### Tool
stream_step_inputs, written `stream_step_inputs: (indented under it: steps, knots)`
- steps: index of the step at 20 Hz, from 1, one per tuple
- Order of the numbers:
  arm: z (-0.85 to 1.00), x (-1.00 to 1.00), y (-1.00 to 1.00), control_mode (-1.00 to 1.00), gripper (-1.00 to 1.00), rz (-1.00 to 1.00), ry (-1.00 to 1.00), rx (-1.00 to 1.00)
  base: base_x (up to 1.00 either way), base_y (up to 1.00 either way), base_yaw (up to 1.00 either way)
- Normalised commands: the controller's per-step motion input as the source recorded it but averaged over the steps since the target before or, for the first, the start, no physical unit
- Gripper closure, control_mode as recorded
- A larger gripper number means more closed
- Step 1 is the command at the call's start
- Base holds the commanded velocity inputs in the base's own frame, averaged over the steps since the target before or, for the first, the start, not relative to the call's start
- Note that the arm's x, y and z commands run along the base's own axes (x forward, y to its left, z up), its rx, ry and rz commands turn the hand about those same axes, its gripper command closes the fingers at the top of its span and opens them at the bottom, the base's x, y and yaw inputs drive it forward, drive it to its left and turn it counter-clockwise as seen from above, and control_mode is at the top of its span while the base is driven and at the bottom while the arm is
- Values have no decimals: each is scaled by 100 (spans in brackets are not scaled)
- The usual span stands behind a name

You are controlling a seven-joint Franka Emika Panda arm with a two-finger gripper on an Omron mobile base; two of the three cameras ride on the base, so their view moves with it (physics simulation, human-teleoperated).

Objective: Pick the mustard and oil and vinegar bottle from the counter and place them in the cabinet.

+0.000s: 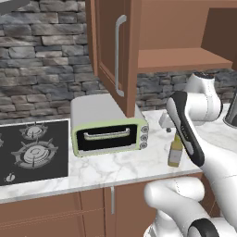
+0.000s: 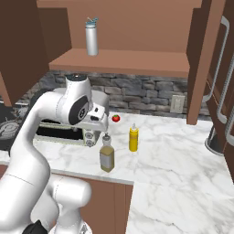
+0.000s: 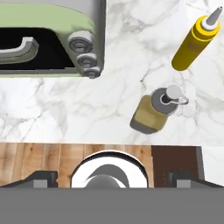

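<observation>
A pale green toaster oven (image 2: 68, 132) sits left on the marble bench (image 2: 173, 151), partly hidden by the arm. The oil and vinegar bottle (image 2: 107, 155) stands near the bench edge, the mustard (image 2: 133, 138) just beyond. Above, the tool (image 3: 111, 177) hangs spread, empty, its tips barely visible. The cabinet (image 2: 123, 61) stands open overhead.

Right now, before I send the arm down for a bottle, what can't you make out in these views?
- Oil and vinegar bottle, left base view: the arm covers its neck and pourer.
- Gripper, hand view: fingertips cut off at the bottom edge.
- Dark vessel, right base view: mostly hidden by the cabinet door and the edge.
</observation>
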Motion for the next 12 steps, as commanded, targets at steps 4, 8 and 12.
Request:
stream_step_inputs:
  steps: [4, 8, 12]
  knots:
    - [-14, -11, -29, -100, -100, -3, 0, 0, 0, 0, 0]
    - [-11, -1, -15, -100, -100, -5, 0, 0, 0, 0, 0]
    - [-7, 0, -12, -100, -100, -4, 0, 0, 0, 0, 0]
